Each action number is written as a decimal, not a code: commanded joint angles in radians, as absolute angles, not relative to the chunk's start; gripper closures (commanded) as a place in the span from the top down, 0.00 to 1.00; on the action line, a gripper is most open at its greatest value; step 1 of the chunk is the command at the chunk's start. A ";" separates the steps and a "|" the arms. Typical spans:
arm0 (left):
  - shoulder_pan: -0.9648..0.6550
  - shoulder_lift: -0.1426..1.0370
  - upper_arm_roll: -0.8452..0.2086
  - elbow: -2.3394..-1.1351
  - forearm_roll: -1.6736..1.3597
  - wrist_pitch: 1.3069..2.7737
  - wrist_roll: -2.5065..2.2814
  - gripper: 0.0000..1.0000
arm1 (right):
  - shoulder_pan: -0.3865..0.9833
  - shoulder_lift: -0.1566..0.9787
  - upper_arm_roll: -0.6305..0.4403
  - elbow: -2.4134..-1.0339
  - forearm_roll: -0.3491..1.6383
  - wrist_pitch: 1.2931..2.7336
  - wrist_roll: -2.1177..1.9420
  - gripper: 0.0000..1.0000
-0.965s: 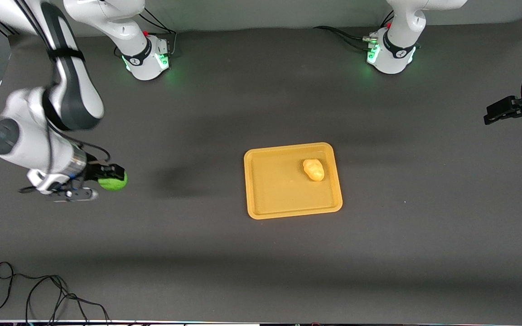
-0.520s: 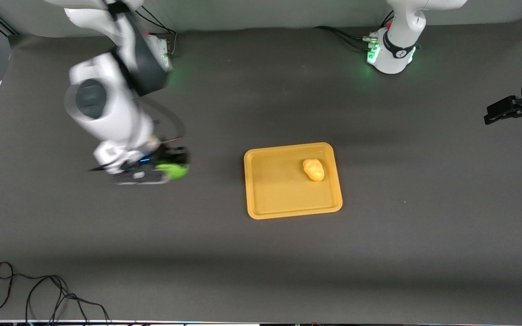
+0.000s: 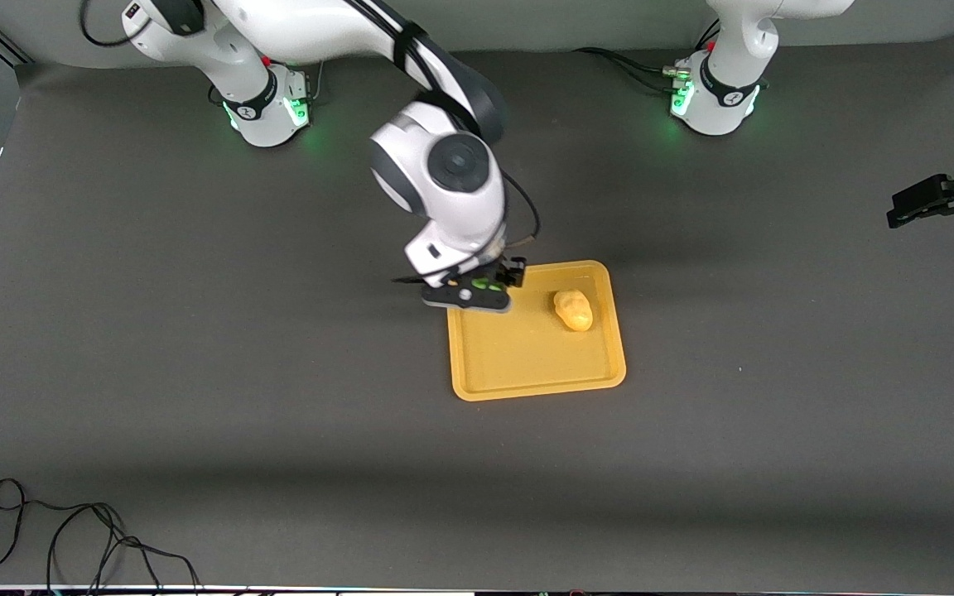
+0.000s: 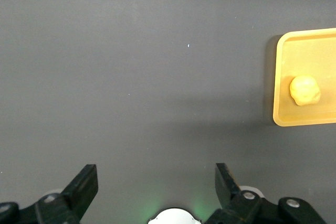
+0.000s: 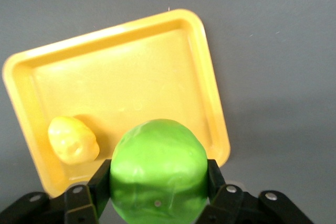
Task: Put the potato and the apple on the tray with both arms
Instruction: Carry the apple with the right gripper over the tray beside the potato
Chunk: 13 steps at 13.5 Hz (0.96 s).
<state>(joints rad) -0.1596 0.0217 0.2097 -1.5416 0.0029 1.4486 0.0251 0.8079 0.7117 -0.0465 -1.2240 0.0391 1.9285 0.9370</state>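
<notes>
A: How is the right gripper placed, and what is held in it?

B: It is hung over the tray, above the tray's eleven o'clock corner as seen in the front view. The apple is pinched between its two fingers, a pad pressed against each flank.

A: Where is the free floor of the tray to be found from there?

B: At about five o'clock from the apple. A short carry that way and a lowering are judged to be all that is called for.

A: And the potato?

B: It is laid on the tray at about three o'clock from the apple, near the one o'clock corner. Its long axis is run roughly from eleven to five o'clock. It is the only thing near the drop path, so the apple is better set down apart from it, lest either be rolled.

A: Is the left gripper nearer?

B: No. It is kept waiting at two o'clock from the tray, over the left arm's end of the table, fingers spread and nothing between them. A cable is coiled at seven o'clock, well apart.
</notes>
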 commanded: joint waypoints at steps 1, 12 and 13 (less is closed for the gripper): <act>-0.176 0.031 0.215 -1.520 0.021 1.450 0.012 1.00 | 0.816 0.856 -0.058 -1.112 0.044 1.954 0.969 0.38; -0.176 0.035 0.215 -1.514 0.020 1.454 0.023 1.00 | 0.854 1.000 -0.060 -1.115 0.035 2.146 0.979 0.38; -0.178 0.035 0.215 -1.514 0.020 1.456 0.023 1.00 | 0.854 1.000 -0.063 -1.118 0.032 2.149 0.977 0.38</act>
<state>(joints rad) -0.1633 0.0275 0.2083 -1.5349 0.0051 1.4542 0.0252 0.8444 0.9771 -0.0492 -1.1510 0.0391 2.1399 0.9520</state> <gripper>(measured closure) 0.000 0.251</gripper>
